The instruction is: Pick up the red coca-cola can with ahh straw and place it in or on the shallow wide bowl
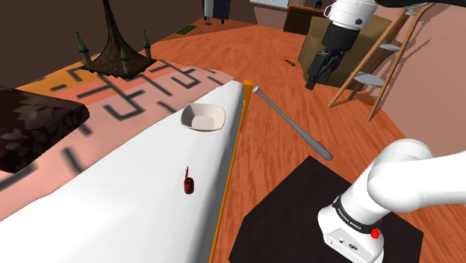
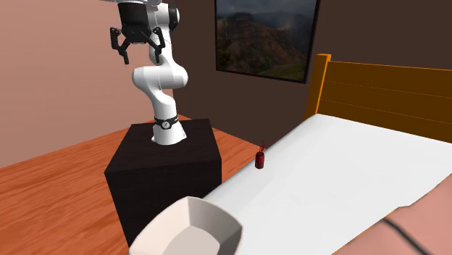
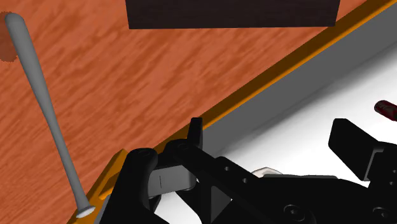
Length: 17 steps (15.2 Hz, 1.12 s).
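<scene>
A small red can with a straw (image 1: 188, 181) stands upright on the white bed (image 1: 134, 194), near its orange side rail. A white shallow bowl (image 1: 203, 117) sits farther along the same bed edge. In the second exterior view the can (image 2: 260, 159) stands beyond the bowl (image 2: 192, 227). My gripper (image 1: 314, 78) hangs high over the wooden floor, well away from both, open and holding nothing (image 2: 137, 51). The wrist view looks down past my spread fingers (image 3: 196, 131) at the can (image 3: 385, 109) and a sliver of the bowl (image 3: 267, 170).
A grey baseball bat (image 1: 292, 125) lies on the floor beside the bed's orange rail (image 1: 232, 153). My black stand (image 1: 299, 217) is next to the bed. A wooden ladder (image 1: 377, 56) leans at the back right. A dark cushion (image 1: 33, 127) lies at the shoulder view's left.
</scene>
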Each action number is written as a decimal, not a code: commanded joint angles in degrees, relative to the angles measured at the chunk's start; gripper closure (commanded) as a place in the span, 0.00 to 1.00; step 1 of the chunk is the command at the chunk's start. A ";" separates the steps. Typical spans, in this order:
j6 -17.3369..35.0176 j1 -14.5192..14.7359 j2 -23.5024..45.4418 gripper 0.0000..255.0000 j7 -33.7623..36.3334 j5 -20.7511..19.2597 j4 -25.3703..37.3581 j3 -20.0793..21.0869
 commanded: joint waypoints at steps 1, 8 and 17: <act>0.00 0.00 0.00 0.00 0.00 0.00 0.00 0.00; 6.84 1.83 3.51 0.00 11.16 5.79 -4.56 8.82; 17.20 3.52 14.71 0.00 25.25 11.50 -4.74 20.30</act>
